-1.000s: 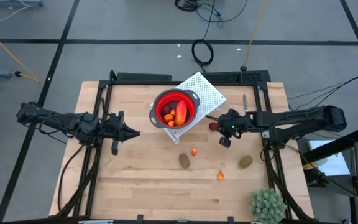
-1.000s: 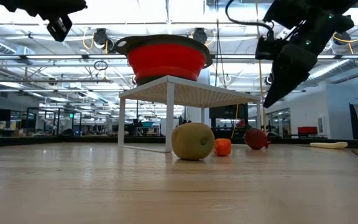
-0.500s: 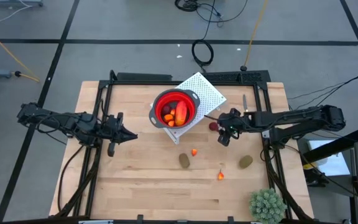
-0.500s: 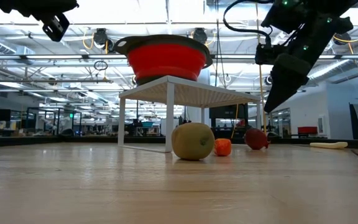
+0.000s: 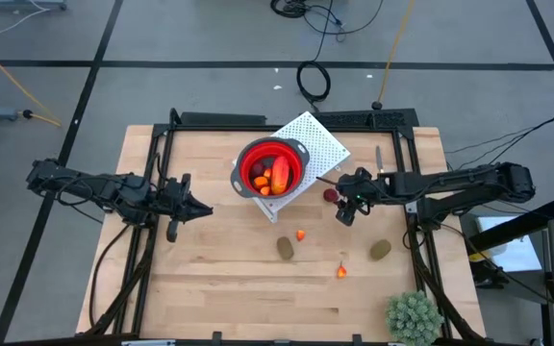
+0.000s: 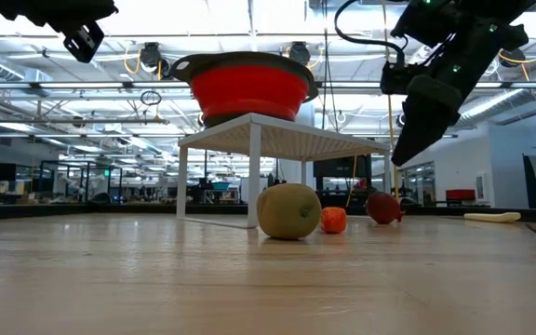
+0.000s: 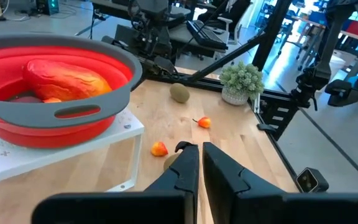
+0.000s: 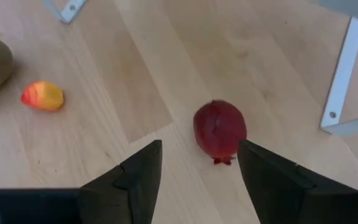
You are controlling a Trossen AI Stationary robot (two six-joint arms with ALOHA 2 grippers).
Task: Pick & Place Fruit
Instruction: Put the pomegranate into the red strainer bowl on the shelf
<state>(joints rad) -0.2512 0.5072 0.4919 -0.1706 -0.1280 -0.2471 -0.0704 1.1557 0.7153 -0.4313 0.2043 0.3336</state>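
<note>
Loose fruit lies on the wooden table: a dark red ball (image 5: 330, 195), two brown-green ovals (image 5: 285, 248) (image 5: 380, 251) and two small orange bits (image 5: 300, 234) (image 5: 341, 272). A longer red-orange piece (image 7: 67, 78) and other pieces lie in the red bowl (image 5: 270, 168), which stands on a white perforated stand (image 5: 317, 142). My right gripper (image 8: 199, 149) hangs open above the table, slanting down. The dark red ball (image 8: 220, 129) lies just ahead of its fingertips, untouched. My left gripper (image 7: 200, 149) is shut and holds nothing, raised over the table's left part (image 5: 205, 209).
A spiky green plant (image 5: 412, 317) stands at the near right corner. The stand's legs (image 6: 252, 172) rise from the table beside the dark red ball. Black frame rails run along the table's left and right sides. Bare wood lies at the near left.
My right gripper has opened wider while staying above the dark red ball. The fruit has not moved.
</note>
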